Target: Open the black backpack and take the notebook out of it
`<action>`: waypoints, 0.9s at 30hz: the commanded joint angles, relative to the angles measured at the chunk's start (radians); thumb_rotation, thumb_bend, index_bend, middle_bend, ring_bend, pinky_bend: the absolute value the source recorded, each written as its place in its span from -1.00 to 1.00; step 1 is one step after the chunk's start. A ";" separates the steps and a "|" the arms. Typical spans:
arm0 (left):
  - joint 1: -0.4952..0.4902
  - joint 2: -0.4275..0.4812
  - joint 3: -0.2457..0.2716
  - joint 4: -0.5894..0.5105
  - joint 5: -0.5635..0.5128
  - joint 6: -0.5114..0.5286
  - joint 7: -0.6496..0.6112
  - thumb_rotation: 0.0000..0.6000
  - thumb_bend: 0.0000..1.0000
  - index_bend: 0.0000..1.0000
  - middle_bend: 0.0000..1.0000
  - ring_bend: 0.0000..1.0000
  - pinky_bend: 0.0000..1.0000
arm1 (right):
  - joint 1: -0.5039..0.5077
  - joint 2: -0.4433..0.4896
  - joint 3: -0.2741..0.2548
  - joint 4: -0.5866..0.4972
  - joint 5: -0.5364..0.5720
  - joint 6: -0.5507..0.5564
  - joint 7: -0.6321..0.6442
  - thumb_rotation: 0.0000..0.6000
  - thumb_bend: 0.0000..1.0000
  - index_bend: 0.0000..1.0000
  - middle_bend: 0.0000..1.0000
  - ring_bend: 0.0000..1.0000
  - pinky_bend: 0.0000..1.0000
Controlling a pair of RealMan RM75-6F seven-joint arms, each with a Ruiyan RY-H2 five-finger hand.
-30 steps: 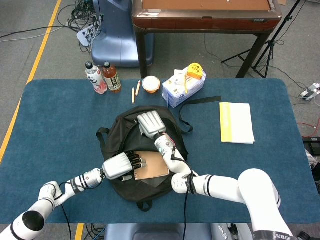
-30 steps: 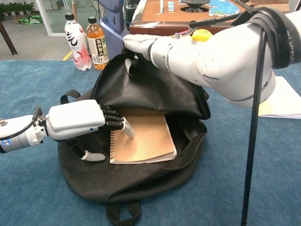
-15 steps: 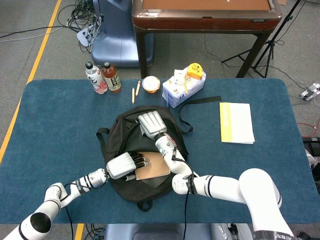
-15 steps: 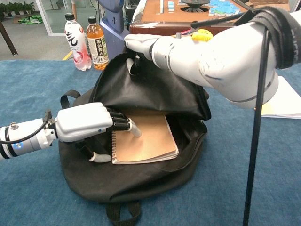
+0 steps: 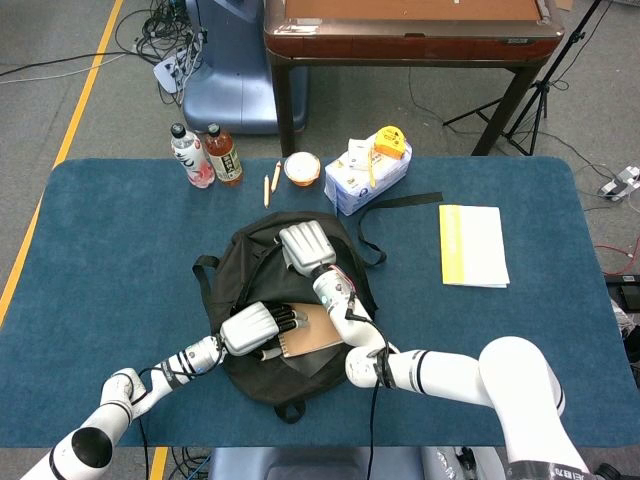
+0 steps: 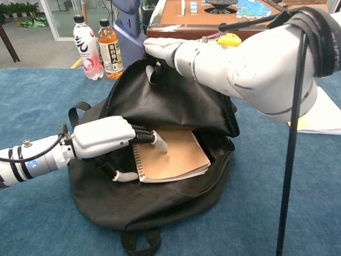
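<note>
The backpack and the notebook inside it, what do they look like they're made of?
The black backpack looks like soft, slightly shiny imitation leather: it sags and creases. The notebook seems to have a plain brown card cover, dull and stiff, with a spiral binding, likely wire, along its left edge.

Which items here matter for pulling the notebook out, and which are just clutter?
For the job:
- black backpack, open
- notebook, spiral-bound, in the opening
- left hand, touching the notebook's cover
- right hand, holding the backpack's upper flap

Lying about:
- two drink bottles
- tissue box
- yellow-and-white booklet
- small bowl
</note>
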 commanded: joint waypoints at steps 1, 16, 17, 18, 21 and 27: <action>-0.001 -0.004 0.005 0.005 0.000 0.000 -0.002 1.00 -0.39 -0.53 -0.54 -0.51 -0.42 | 0.000 -0.002 -0.002 0.004 0.003 -0.002 -0.001 1.00 0.65 0.21 0.13 0.04 0.12; -0.005 -0.033 -0.002 0.043 -0.018 0.044 0.002 1.00 -0.09 -0.11 -0.54 -0.51 -0.42 | 0.008 -0.002 0.003 0.011 0.030 -0.003 -0.019 1.00 0.65 0.21 0.13 0.05 0.12; -0.006 -0.036 -0.003 0.045 -0.020 0.046 0.003 1.00 -0.08 -0.08 -0.54 -0.51 -0.42 | 0.009 -0.001 0.004 0.010 0.033 -0.003 -0.020 1.00 0.65 0.21 0.13 0.05 0.12; -0.006 -0.038 -0.004 0.047 -0.022 0.050 0.003 1.00 -0.06 -0.03 -0.54 -0.51 -0.42 | 0.009 -0.001 0.004 0.009 0.035 -0.003 -0.021 1.00 0.65 0.21 0.13 0.05 0.12; -0.005 -0.043 -0.008 0.045 -0.028 0.061 -0.007 1.00 -0.02 0.13 -0.49 -0.50 -0.42 | 0.010 0.002 0.008 0.007 0.041 0.000 -0.021 1.00 0.65 0.21 0.13 0.05 0.12; 0.005 -0.032 -0.011 0.029 -0.034 0.111 -0.053 1.00 0.03 0.28 -0.03 -0.16 -0.28 | 0.004 0.017 0.013 -0.007 0.044 -0.004 -0.012 1.00 0.65 0.21 0.13 0.05 0.12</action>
